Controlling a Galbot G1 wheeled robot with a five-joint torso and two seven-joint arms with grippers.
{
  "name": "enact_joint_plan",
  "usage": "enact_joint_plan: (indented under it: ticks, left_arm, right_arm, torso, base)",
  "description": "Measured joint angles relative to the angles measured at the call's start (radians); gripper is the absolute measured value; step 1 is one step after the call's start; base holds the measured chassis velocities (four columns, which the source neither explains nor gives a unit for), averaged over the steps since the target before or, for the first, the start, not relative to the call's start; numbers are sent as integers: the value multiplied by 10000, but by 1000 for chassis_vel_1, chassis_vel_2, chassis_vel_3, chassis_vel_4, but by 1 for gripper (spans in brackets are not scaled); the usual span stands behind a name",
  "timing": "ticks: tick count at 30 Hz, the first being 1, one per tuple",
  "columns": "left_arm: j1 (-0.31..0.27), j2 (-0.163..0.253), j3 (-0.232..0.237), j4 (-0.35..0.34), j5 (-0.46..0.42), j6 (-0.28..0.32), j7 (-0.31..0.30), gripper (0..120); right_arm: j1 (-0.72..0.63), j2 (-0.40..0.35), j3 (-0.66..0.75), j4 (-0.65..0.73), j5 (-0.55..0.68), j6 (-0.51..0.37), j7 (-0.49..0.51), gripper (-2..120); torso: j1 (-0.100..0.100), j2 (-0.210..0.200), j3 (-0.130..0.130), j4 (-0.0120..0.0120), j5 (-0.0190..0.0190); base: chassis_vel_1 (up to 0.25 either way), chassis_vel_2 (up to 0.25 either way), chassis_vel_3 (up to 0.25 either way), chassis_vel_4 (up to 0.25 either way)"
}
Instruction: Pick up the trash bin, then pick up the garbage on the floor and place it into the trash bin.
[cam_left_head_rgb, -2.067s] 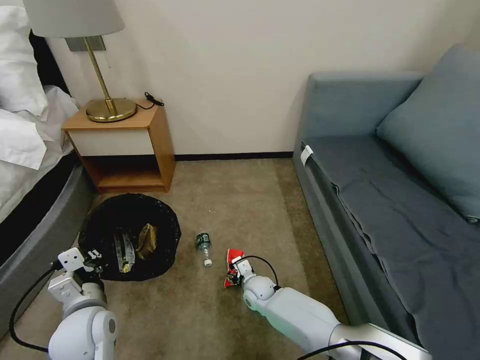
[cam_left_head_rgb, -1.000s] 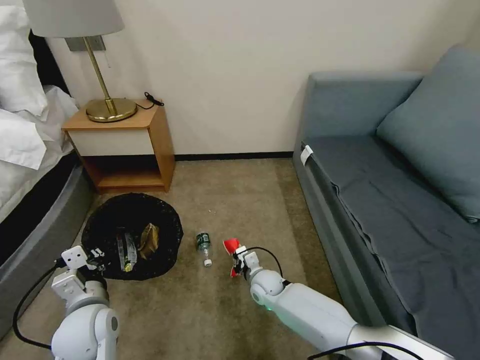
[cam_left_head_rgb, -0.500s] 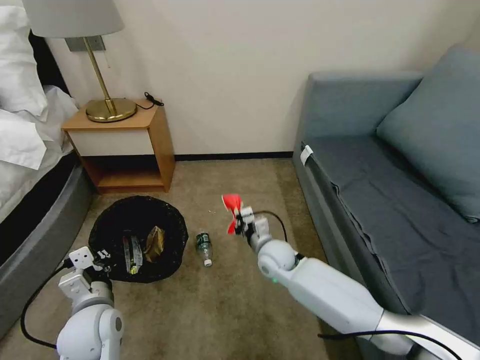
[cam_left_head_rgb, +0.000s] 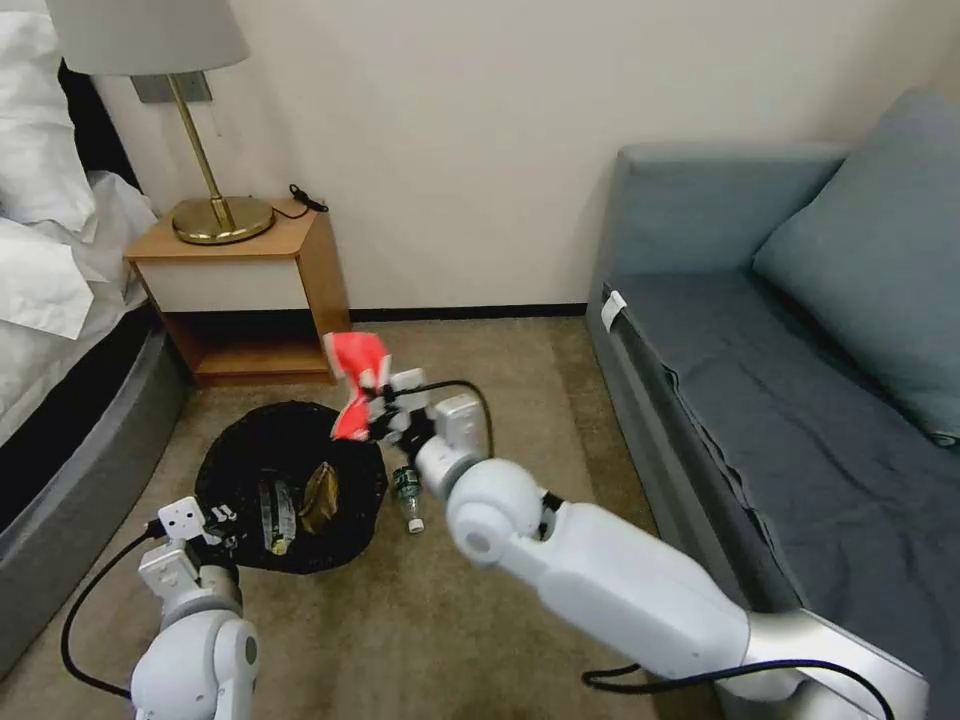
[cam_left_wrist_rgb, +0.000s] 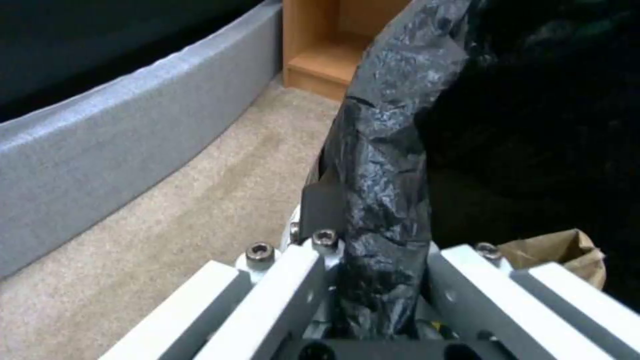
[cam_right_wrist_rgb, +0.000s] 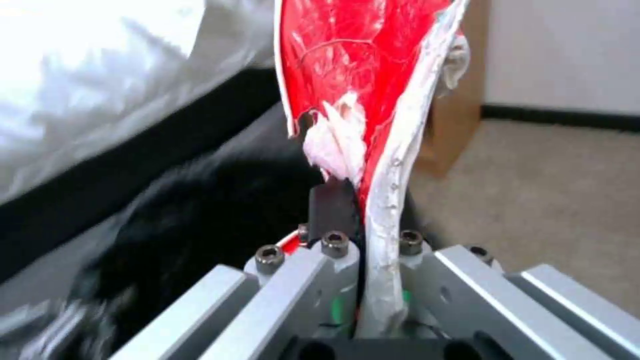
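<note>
The trash bin (cam_left_head_rgb: 240, 450), lined with a crinkly black bag, hangs low at the left, and my left gripper (cam_left_head_rgb: 215, 525) is shut on its near rim (cam_left_wrist_rgb: 383, 165). Inside lie a yellow-dark wrapper (cam_left_head_rgb: 275, 512) and a brown paper packet (cam_left_head_rgb: 320, 495). My right gripper (cam_left_head_rgb: 378, 412) is shut on the red snack wrapper (cam_left_head_rgb: 355, 385), holding it in the air just above the bin's right rim. In the right wrist view the red wrapper (cam_right_wrist_rgb: 360, 80) stands up from between the closed fingers. A mini clear bottle (cam_left_head_rgb: 407, 492) with a green label lies on the carpet right of the bin.
A wooden nightstand (cam_left_head_rgb: 255, 290) with a brass lamp (cam_left_head_rgb: 205, 200) stands behind the bin. The bed (cam_left_head_rgb: 60, 400) runs along the left, a grey sofa (cam_left_head_rgb: 800, 400) along the right. Open carpet (cam_left_head_rgb: 480, 360) lies between them.
My right gripper has lifted the red wrapper off the carpet and carried it up and left, to above the bin's right rim. The left gripper and bin have shifted slightly right.
</note>
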Motion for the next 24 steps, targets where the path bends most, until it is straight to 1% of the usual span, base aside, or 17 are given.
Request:
enact_joint_plan:
  ticks: [3, 9, 11, 12, 13, 15, 16, 19, 20, 24]
  left_arm:
    - [-21, 0, 26, 0, 34, 17, 0, 2]
    - [-2, 0, 127, -96, 55, 46, -1, 2]
    - [29, 0, 162, -165, 46, 64, -3, 2]
    - [29, 0, 162, -165, 46, 64, -3, 2]
    - [41, 1, 181, -194, 39, 70, -3, 2]
    - [44, 0, 180, -224, 32, 87, -5, 2]
    - [44, 0, 180, -224, 32, 87, -5, 2]
    - [48, 0, 180, -241, 24, 90, -5, 2]
    - [48, 0, 180, -241, 24, 90, -5, 2]
    - [46, 0, 218, -243, 19, 90, -3, 2]
  right_arm:
    - [-78, 135, -368, -187, -109, 37, 43, 0]
    - [-116, 550, -1171, -1074, -495, 186, 221, 0]
    - [-78, 706, -1300, -1275, -465, 183, 245, 4]
    - [-78, 706, -1300, -1275, -465, 183, 245, 4]
    - [-53, 814, -1360, -1374, -406, 161, 271, 11]
    - [-31, 912, -1417, -1449, -380, 131, 288, 20]
    - [-31, 912, -1417, -1449, -380, 131, 288, 20]
    - [-1, 914, -1457, -1449, -384, 75, 289, 34]
    - [-1, 914, -1457, -1449, -384, 75, 289, 34]
    - [29, 858, -1471, -1449, -394, 45, 290, 53]
  torso:
    - [0, 0, 0, 0, 1]
    - [0, 0, 1, 0, 0]
    - [-1, 0, 0, 0, 1]
    - [-1, 0, 0, 0, 1]
    - [0, 0, 0, 0, 1]
    - [0, 0, 0, 0, 1]
    - [0, 0, 0, 0, 1]
    - [0, 0, 0, 0, 1]
    - [0, 0, 0, 0, 1]
    - [0, 0, 0, 0, 2]
  base:
    - [0, 0, 0, 0]
    - [0, 0, 0, 0]
    - [0, 0, 0, 0]
    - [0, 0, 0, 0]
    - [0, 0, 0, 0]
    - [0, 0, 0, 0]
    - [0, 0, 0, 0]
    - [0, 0, 0, 0]
    - [0, 0, 0, 0]
    - [0, 0, 0, 0]
